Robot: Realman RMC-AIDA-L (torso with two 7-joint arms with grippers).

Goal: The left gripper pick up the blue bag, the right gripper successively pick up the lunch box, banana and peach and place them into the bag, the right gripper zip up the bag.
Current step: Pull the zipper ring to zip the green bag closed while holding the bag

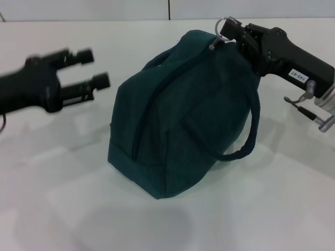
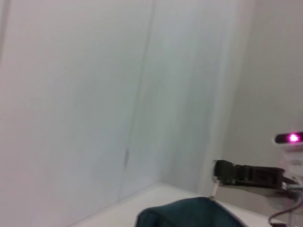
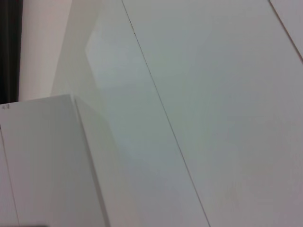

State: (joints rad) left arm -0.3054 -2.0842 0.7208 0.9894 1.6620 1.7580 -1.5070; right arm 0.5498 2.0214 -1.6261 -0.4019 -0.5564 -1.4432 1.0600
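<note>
1. Because the right gripper (image 1: 236,37) grips only the small ring pull (image 1: 226,27) at the top far corner of the blue bag (image 1: 180,112), the likeliest fault from here is the ring slipping out of the fingertips, since the hold looks shallow.
2. A second risk is the bag tipping or being dragged across the white table (image 1: 63,172): it stands upright, and nothing but the right gripper's hold on the ring steadies it, so any sideways tug on the zipper would act on the whole bag.
3. The left gripper (image 1: 97,68) hangs apart from the bag on its left side, jaws about half open and empty, touching nothing.
4. The right gripper's jaws are drawn in narrow around the ring pull; whether they also touch the fabric beneath I cannot tell.
5. The bag sits mid-table, its zipper seam running closed along the top ridge, one loop handle (image 1: 246,130) drooping down its right flank.
6. No lunch box, banana or peach shows anywhere, so they are judged to be inside already and the zipping near its end.
7. In the left wrist view, the bag's top (image 2: 189,215) shows low down, with the right gripper (image 2: 220,171) just above it.
</note>
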